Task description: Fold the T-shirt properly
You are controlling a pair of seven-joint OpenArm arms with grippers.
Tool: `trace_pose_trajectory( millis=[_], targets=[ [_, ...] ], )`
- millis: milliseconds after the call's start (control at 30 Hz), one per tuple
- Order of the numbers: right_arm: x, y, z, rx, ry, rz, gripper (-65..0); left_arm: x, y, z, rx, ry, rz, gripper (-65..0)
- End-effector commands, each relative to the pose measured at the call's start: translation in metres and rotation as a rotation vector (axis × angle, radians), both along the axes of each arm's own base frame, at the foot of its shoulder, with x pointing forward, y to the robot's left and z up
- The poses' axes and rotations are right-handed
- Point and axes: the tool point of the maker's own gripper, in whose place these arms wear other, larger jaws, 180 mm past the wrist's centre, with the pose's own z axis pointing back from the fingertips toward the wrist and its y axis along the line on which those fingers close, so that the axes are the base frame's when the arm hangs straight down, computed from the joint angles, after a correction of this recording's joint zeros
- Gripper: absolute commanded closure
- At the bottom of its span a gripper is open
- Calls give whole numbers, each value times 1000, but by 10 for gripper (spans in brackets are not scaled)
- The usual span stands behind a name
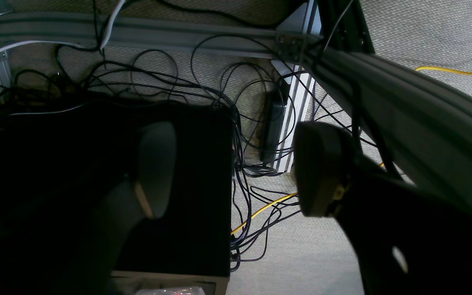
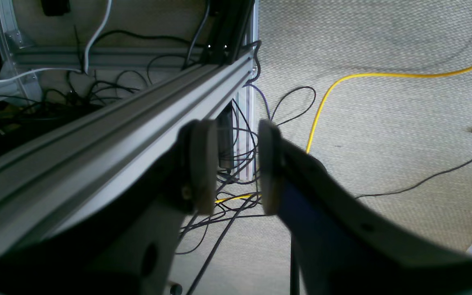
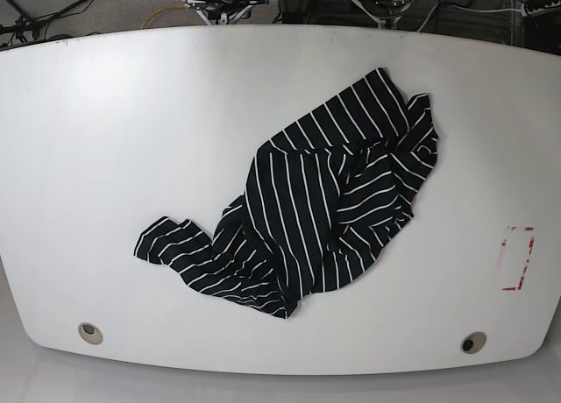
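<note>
The T-shirt (image 3: 316,210), black with thin white stripes, lies crumpled in a diagonal heap in the middle of the white table (image 3: 105,140), one sleeve trailing toward the front left. Neither gripper is near it; both arms stay behind the table's far edge. In the left wrist view my left gripper (image 1: 238,172) stands wide open over the floor with nothing between its fingers. My right gripper (image 2: 234,166) hangs beside an aluminium beam (image 2: 96,135), its pads a narrow gap apart and empty. Neither wrist view shows the T-shirt.
A red-outlined rectangle (image 3: 515,258) marks the table's right side. Two round holes (image 3: 88,333) (image 3: 473,342) sit near the front corners. Under the arms are carpet, tangled black cables (image 1: 236,123), a yellow cable (image 2: 383,76) and a black box (image 1: 187,184).
</note>
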Motion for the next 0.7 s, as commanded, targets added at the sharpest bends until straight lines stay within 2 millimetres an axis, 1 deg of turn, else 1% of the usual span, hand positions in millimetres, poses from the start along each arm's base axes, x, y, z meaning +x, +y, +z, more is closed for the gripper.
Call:
trace_pose_trajectory(
  millis=[0, 133, 267, 333, 400, 667],
  targets=[
    [-1, -1, 0, 1, -1, 1, -166, -4, 1, 0, 4, -2, 8, -414],
    [-1, 0, 0, 3, -2, 3, -166, -2, 2, 0, 5, -7, 11, -415],
    [-1, 0, 0, 2, 0, 4, -166, -6, 2, 0, 3, 2, 8, -415],
    [0, -1, 0, 0, -2, 4, -166, -5, 2, 0, 5, -2, 7, -416],
    [4, -2, 1, 0, -12, -6, -167, 4, 2, 0, 8, -14, 6, -418],
    [5, -3, 1, -2, -17, -5, -166, 6, 0, 1, 3, -16, 8, -419]
  ],
)
